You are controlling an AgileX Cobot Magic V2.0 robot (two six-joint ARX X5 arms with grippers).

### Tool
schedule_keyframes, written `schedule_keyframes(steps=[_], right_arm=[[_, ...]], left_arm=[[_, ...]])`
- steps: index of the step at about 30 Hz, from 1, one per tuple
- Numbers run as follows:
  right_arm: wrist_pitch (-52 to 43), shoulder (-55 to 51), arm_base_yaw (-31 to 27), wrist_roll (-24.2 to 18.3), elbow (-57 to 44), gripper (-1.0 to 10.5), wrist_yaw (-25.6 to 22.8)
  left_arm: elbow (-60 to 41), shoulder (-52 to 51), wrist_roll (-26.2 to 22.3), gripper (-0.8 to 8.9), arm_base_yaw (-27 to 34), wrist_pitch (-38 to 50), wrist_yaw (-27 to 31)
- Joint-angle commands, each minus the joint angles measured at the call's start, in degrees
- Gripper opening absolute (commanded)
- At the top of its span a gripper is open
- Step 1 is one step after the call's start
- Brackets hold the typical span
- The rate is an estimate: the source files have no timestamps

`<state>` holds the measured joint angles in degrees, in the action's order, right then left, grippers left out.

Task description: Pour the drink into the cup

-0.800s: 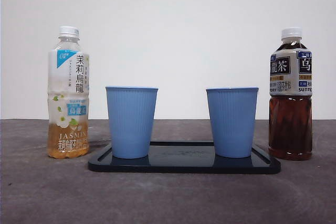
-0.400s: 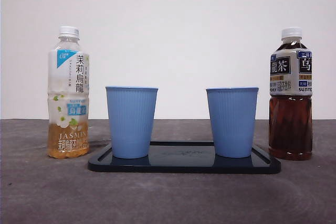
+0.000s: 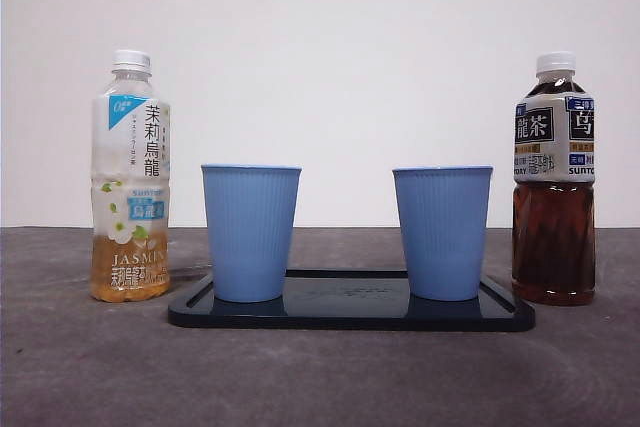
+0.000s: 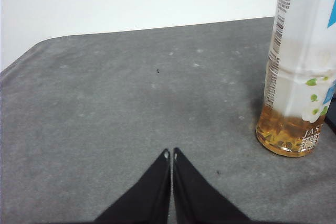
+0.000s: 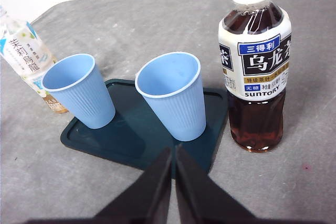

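Here, in the front view, a dark tray (image 3: pixel 350 312) sits at the lower centre of the frame on the grey table (image 3: pixel 320 377), carrying two upright blue cups: the left cup (image 3: pixel 250 232) stands on the tray's left end and the right cup (image 3: pixel 442 232) on its right end, well apart from each other. At the left of the frame, just beside the tray, stands a capped jasmine tea bottle (image 3: pixel 130 182) with only a little pale amber drink at its bottom. At the right of the frame, just beside the tray's other end, stands a capped dark oolong tea bottle (image 3: pixel 554 182), nearly full. Both bottles are upright on the table and neither arm appears in this view. In the left wrist view, the left gripper (image 4: pixel 170 154) hangs above bare table with its jaws pressed together, holding nothing, the jasmine bottle at the right edge of that frame. In the right wrist view, the right gripper (image 5: pixel 172 152) is likewise closed and empty, poised over the tray's near edge, close to the right cup and the dark bottle.
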<state>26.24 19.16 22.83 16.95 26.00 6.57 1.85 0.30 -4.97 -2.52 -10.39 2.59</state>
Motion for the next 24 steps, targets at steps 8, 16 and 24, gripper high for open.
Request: schedule_keyframes(steps=[8,16,24], right_arm=[[-1.03,-1.70,-2.40,-2.67,0.35,0.1,-5.70],[-13.27,-10.75,-14.67,-9.14,-8.87,0.1,-6.62],[-21.66,-16.87,-18.99,-11.41,-20.63,0.1,-8.57]], left_arm=[[-1.14,-0.11,0.50,0.07,-0.07,-0.31,-0.20],[-1.14,-0.11,0.50,0.07,-0.07,-0.31,-0.20],[-1.14,-0.11,0.50,0.07,-0.07,-0.31,-0.20]])
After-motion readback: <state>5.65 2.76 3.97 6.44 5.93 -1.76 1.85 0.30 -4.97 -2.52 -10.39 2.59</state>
